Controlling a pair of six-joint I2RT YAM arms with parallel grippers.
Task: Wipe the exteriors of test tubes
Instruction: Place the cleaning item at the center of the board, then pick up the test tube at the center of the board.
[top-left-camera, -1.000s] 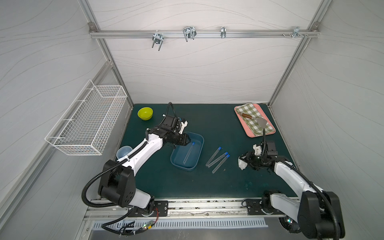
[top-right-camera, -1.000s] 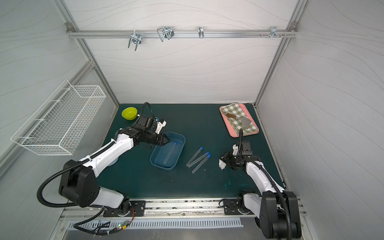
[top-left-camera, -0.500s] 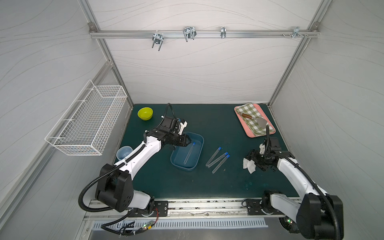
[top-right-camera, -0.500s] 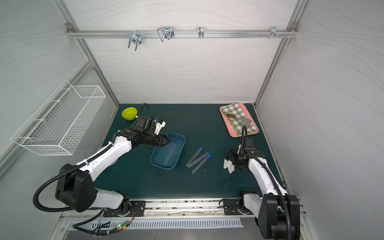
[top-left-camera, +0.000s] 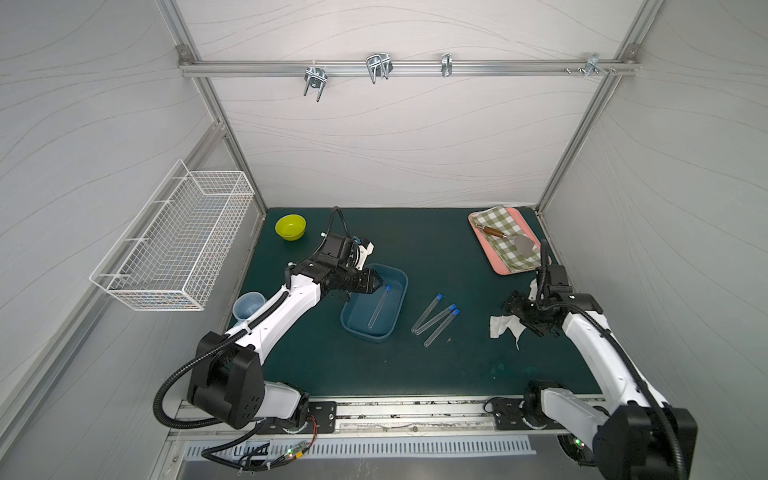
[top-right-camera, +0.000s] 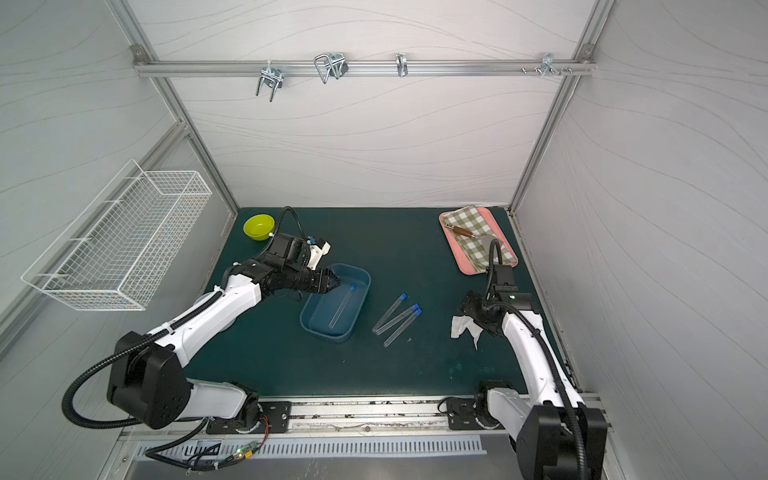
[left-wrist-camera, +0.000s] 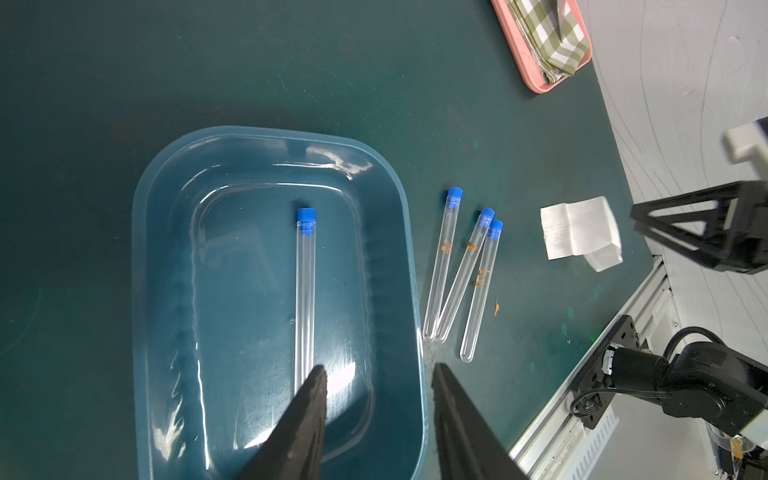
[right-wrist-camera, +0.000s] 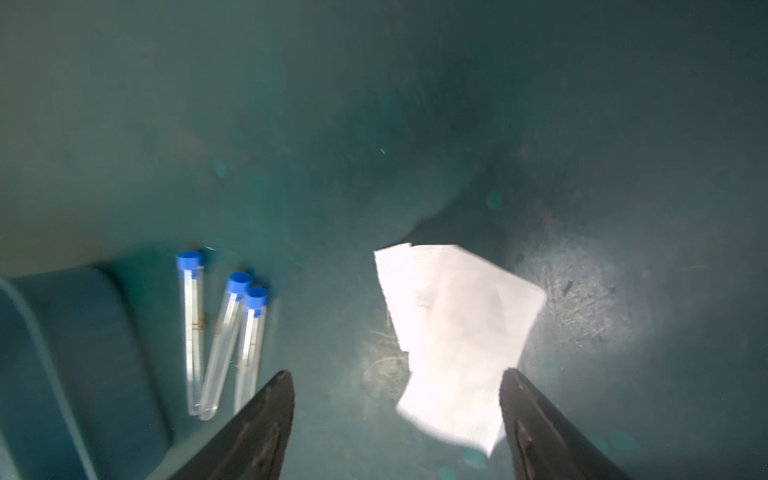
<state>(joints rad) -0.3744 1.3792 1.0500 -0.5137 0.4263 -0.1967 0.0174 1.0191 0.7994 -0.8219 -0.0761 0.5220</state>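
Test tubes (top-left-camera: 434, 320) lying front-to-back, caps rearward (one in tray (left-wrist-camera: 413, 270)), left claw (left-wrist-camera: 379, 368), right claw (right-wrist-camera: 397, 373) both released

Test tubes (top-left-camera: 378, 307): four, each blue-capped.
Blue tray (top-left-camera: 392, 309): one.
White wipe (top-left-camera: 500, 328): one.
Pink tray (top-left-camera: 487, 247): one.
Checked cloth (top-left-camera: 498, 220): one.
Brown-handled tool (top-left-camera: 493, 232): one.
Yellow-green bowl (top-left-camera: 290, 227): one.
Pale blue cup (top-left-camera: 248, 303): one.
Wire basket (top-left-camera: 174, 245): one.
Left gripper (left-wrist-camera: 379, 370) plus right gripper (right-wrist-camera: 397, 373): two.

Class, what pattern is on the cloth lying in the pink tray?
Green-and-white checks; the cloth shows best in a top view.
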